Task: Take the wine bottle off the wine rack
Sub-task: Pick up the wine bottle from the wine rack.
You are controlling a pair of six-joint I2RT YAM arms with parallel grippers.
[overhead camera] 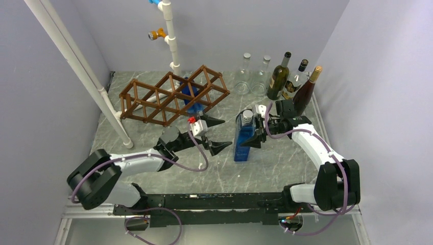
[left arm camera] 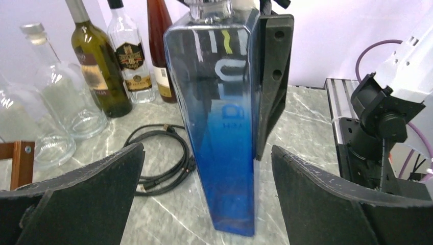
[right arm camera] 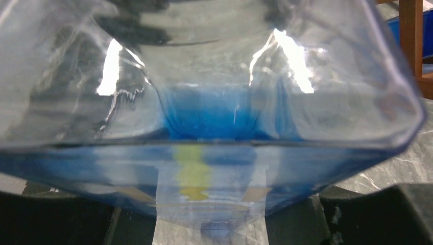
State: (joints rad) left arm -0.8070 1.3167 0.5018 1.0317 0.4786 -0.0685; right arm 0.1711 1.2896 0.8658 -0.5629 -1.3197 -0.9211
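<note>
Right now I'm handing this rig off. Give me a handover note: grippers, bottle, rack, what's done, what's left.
Left gripper: open, empty, facing the standing bottle without touching it.
Right gripper: closed on the upper part of the blue bottle, which stands upright on the table, clear of the wine rack.
Second blue bottle: lying in a rack cell.
Done: one bottle out and standing.
Left: release it, then pull the racked one if that is wanted too.

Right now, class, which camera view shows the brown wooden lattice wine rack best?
Top external: the whole brown wooden lattice wine rack shows there. The left wrist view catches only its corner, and the right wrist view only an edge.
</note>
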